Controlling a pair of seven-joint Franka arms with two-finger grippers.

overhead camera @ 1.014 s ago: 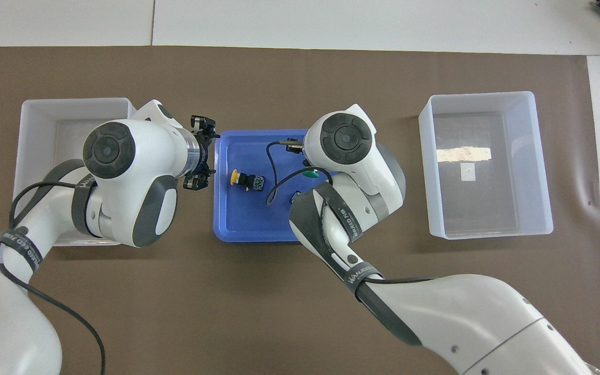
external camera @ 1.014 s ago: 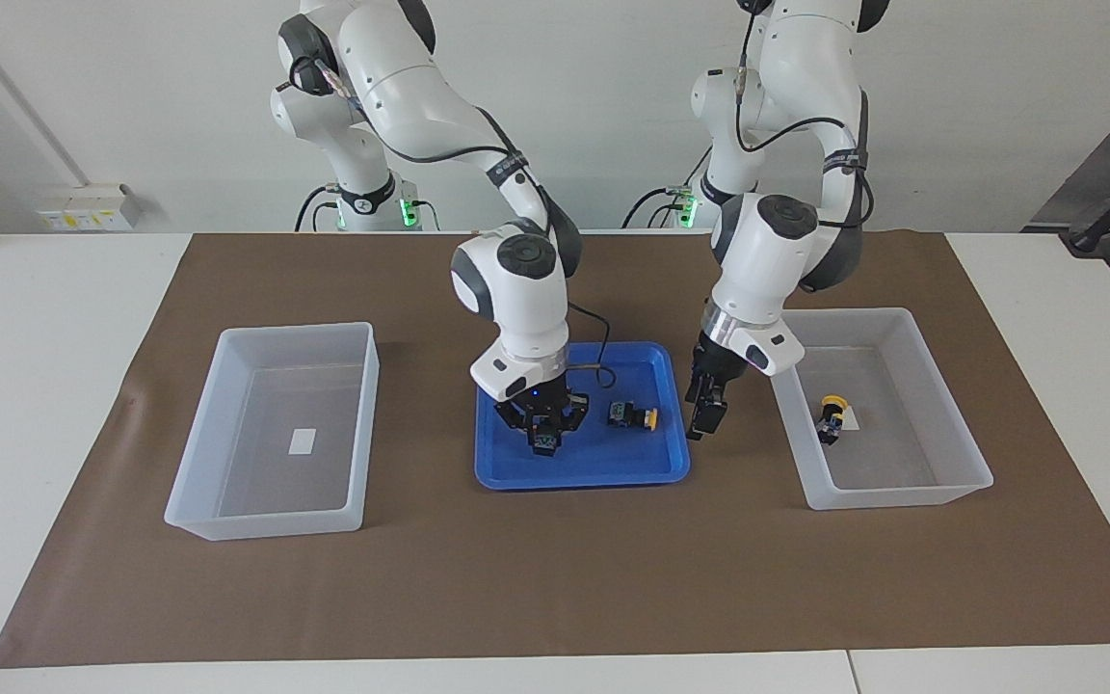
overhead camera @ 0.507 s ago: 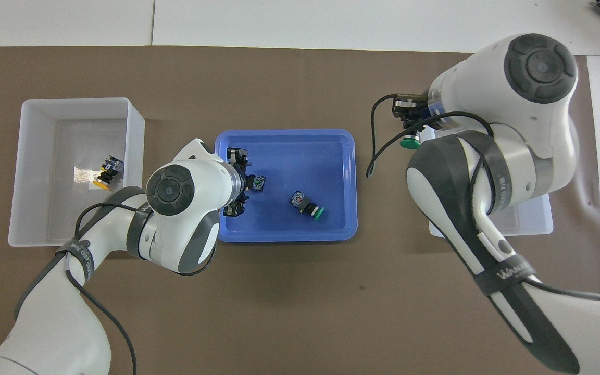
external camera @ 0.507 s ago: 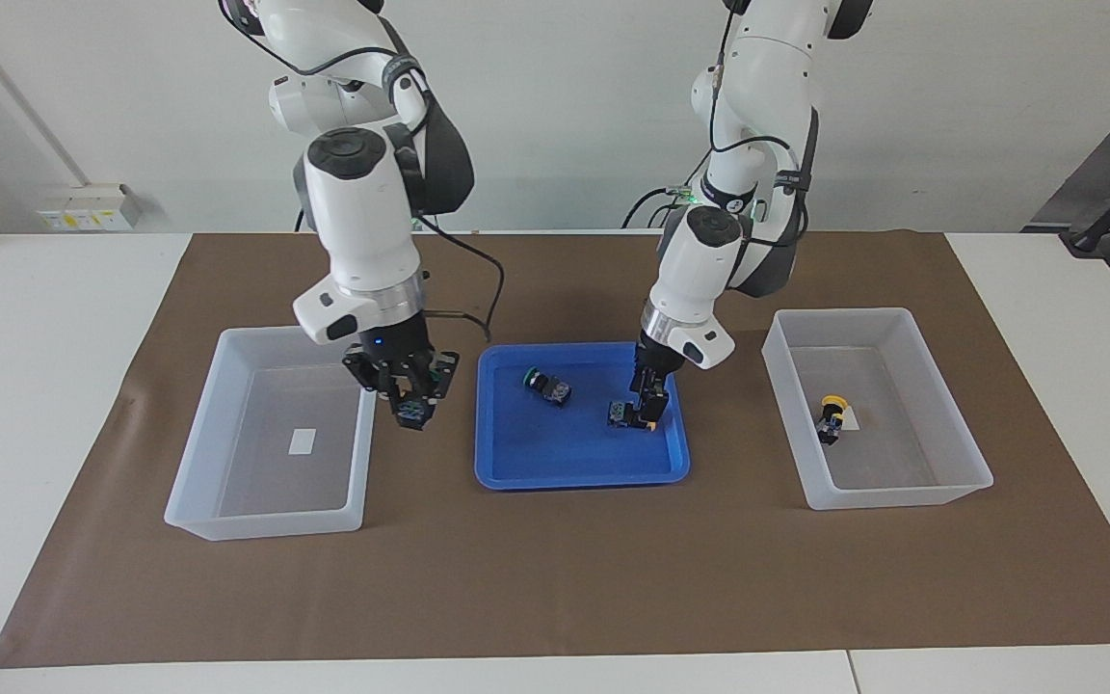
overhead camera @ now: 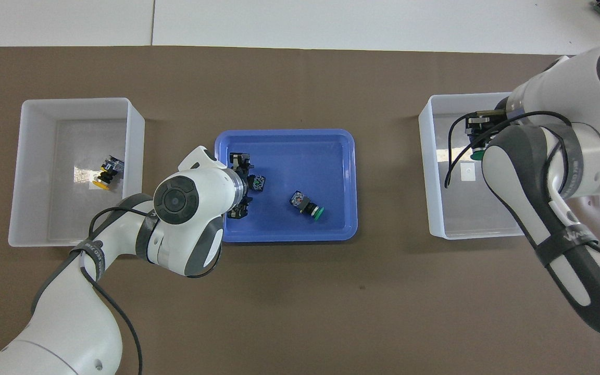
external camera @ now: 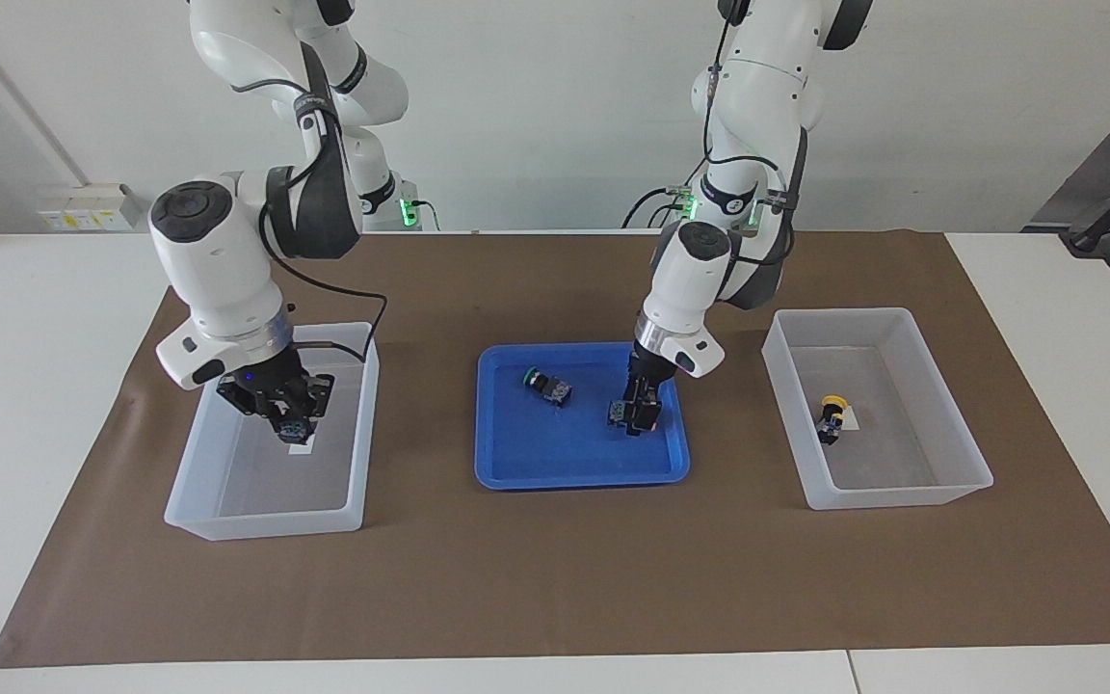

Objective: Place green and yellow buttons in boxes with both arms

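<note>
Facing view shows the table (external camera: 54, 289) under a broad brown mat (external camera: 555, 578), with two translucent bins and a blue tray (external camera: 574, 472) midway between them. The bin at the left arm's end (external camera: 940, 453) already holds one yellow button (external camera: 832, 416) by its label. Over the bin at the right arm's end (external camera: 227, 501) the right claw (external camera: 290, 424) hangs above the walls, gripping a green button (overhead camera: 477, 154) above the white label, so I judge that drop is about to happen. The left claw (external camera: 640, 416) is down in the tray, its fingers around the second yellow button (overhead camera: 258, 182) at the tray's edge toward the left arm's end; whether they have closed on it I cannot tell. The other green button (external camera: 545, 384) lies loose in the tray, nearer the robots. So one is done, one nearly, two are left. Room looks generous: both bins stand well apart from the tray with bare mat between, but the left claw works close to the tray's raised rim, and the bins' tall walls ask for a clean lift over.
</note>
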